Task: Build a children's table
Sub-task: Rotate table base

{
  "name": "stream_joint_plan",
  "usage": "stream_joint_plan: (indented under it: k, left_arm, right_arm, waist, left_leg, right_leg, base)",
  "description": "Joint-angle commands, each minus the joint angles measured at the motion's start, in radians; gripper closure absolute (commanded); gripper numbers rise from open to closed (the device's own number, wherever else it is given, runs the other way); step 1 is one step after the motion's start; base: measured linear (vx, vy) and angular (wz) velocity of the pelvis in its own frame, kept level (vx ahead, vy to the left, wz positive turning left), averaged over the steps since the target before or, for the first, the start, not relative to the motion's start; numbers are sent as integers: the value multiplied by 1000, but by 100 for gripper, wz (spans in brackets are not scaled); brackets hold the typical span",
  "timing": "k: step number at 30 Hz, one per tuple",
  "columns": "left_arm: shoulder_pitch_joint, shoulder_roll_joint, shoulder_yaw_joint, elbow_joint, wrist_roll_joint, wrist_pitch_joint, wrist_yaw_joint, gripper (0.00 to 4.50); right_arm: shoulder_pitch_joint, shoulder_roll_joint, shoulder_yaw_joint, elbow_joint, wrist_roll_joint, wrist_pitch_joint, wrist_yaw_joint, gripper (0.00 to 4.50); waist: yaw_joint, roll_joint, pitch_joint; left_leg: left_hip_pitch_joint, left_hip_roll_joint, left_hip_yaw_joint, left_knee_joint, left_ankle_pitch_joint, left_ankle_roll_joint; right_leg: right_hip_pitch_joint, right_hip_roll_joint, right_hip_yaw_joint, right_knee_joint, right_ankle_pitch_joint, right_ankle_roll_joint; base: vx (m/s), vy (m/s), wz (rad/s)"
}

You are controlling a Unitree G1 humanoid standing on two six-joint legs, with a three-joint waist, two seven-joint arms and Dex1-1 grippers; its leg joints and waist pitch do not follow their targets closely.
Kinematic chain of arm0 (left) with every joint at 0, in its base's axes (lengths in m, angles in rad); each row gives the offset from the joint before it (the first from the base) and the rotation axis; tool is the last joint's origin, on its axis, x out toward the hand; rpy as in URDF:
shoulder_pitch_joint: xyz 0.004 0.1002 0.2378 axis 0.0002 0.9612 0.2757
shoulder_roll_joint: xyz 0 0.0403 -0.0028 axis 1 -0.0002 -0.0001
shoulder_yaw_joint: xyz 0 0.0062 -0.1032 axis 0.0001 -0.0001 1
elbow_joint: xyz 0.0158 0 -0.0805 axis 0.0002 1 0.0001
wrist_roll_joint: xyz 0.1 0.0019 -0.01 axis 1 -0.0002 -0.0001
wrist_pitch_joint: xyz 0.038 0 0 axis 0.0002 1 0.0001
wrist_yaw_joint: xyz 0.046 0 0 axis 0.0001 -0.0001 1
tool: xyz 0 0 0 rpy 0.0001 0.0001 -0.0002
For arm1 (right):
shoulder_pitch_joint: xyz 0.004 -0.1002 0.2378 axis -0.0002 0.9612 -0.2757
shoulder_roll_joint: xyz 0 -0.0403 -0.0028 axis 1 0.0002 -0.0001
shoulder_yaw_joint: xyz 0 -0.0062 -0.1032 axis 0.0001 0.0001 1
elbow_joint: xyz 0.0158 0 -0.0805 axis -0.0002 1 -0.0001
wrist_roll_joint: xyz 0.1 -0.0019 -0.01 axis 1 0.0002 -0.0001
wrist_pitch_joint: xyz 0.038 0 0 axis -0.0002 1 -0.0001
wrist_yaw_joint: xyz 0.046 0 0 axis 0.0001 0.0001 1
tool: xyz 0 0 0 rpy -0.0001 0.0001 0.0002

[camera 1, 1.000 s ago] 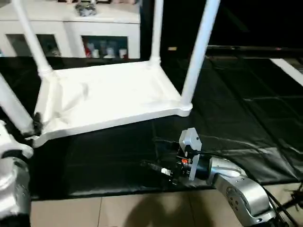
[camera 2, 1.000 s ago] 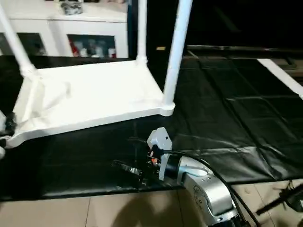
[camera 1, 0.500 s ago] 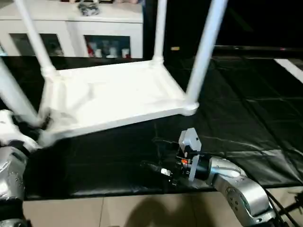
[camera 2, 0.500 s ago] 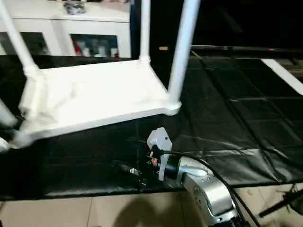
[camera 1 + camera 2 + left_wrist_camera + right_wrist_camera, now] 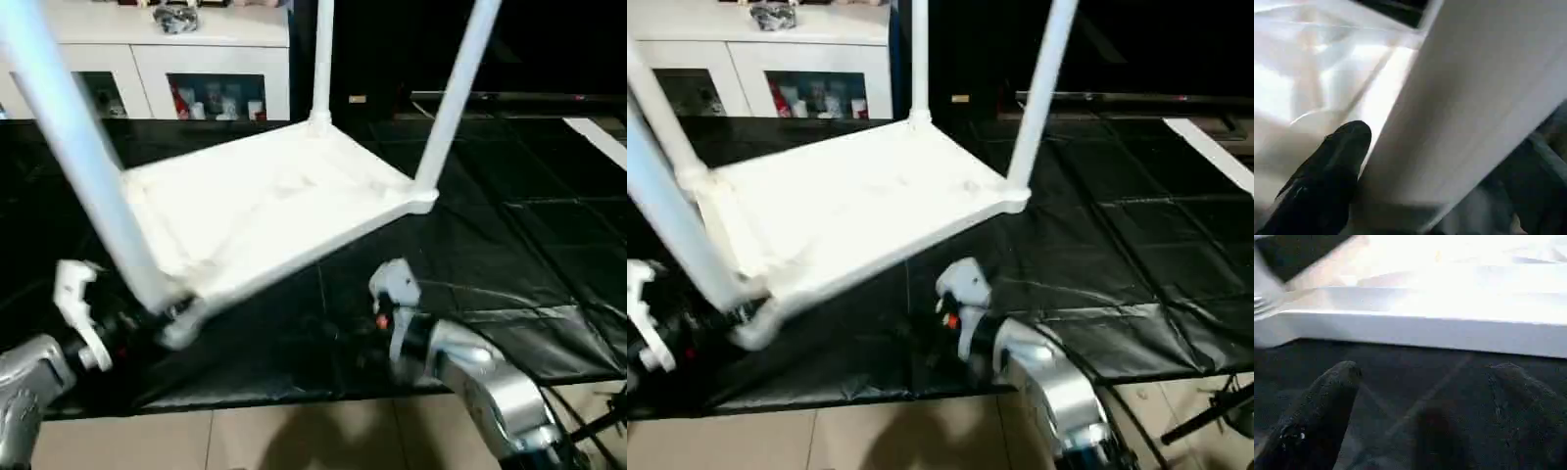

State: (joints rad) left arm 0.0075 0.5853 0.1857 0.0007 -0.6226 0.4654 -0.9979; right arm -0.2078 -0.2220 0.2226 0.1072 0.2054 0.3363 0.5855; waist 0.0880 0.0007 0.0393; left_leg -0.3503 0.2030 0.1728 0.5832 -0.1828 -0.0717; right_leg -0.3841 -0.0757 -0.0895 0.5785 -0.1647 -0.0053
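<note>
The children's table stands upside down on the black mat, its white tabletop (image 5: 265, 196) tilted and its legs pointing up. My left gripper (image 5: 162, 313) is at the near left corner, shut on the base of the near left leg (image 5: 88, 176). In the left wrist view one black finger (image 5: 1332, 161) presses against that leg (image 5: 1474, 98). Two more legs rise at the back (image 5: 321, 59) and at the right (image 5: 456, 98). My right gripper (image 5: 1425, 391) hangs open low over the mat, just in front of the tabletop's long edge (image 5: 1425, 328), holding nothing.
A white cabinet (image 5: 196, 59) with glass doors stands behind the table. The black mat (image 5: 529, 255) stretches out to the right, with a white strip (image 5: 602, 137) at its far right. Tiled floor (image 5: 294, 441) lies in front of the mat.
The table has swung round and tipped: its near left corner came toward me and to the right together with my left gripper. My right gripper stayed low by the front edge.
</note>
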Motion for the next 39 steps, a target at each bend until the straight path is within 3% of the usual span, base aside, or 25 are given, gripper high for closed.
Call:
stream_joint_plan:
  k: [1,2,6,9,19,31,39]
  left_arm:
    - [-2,10,-60,-91,-26,44,-25,7]
    - [-2,6,-78,-125,-34,61,-28,7]
    - [-27,-47,-158,-223,-50,95,-3,7]
    - [-36,-67,-194,-252,-47,110,4,7]
    - [-80,-209,-295,-317,-73,149,93,7]
    - [-135,-316,-328,-288,-21,113,175,7]
    - [-174,-363,-318,-242,16,72,226,7]
  right_arm:
    - [-33,14,-24,54,-30,-19,-58,0]
    - [-48,26,-30,82,-38,-26,-80,0]
    - [-112,72,-29,220,-61,-83,-120,0]
    - [-150,102,-39,305,-68,-111,-148,0]
    - [-273,172,-52,525,-94,-223,-178,0]
    - [-354,209,-58,661,-124,-307,-155,0]
    - [-391,232,-63,735,-138,-355,-119,0]
  waist:
    - [-10,16,-37]
    - [-11,13,-38]
    - [-16,17,-41]
    - [-18,12,-44]
    - [-54,4,-44]
    - [-56,1,-53]
    - [-55,-1,-47]
  left_leg:
    - [14,31,-16,-97,-428,-58]
    - [14,31,-14,-95,-414,-57]
    - [14,29,-9,-92,-376,-59]
    - [9,28,-6,-89,-334,-56]
    - [2,25,-7,-84,-323,-42]
    - [-5,23,1,-71,-227,-6]
    - [-4,25,-1,-70,-299,-16]
  right_leg:
    - [18,-64,57,-70,-414,-139]
    - [18,-63,58,-69,-402,-137]
    - [19,-62,59,-64,-359,-152]
    - [27,-58,60,-57,-299,-162]
    - [34,-58,56,-60,-333,-164]
    - [36,-53,56,-47,-223,-195]
    - [28,-55,57,-56,-338,-168]
  base:
    - [0,0,0]
    - [0,0,0]
    - [0,0,0]
    - [0,0,0]
    - [0,0,0]
    - [0,0,0]
    - [0,0,0]
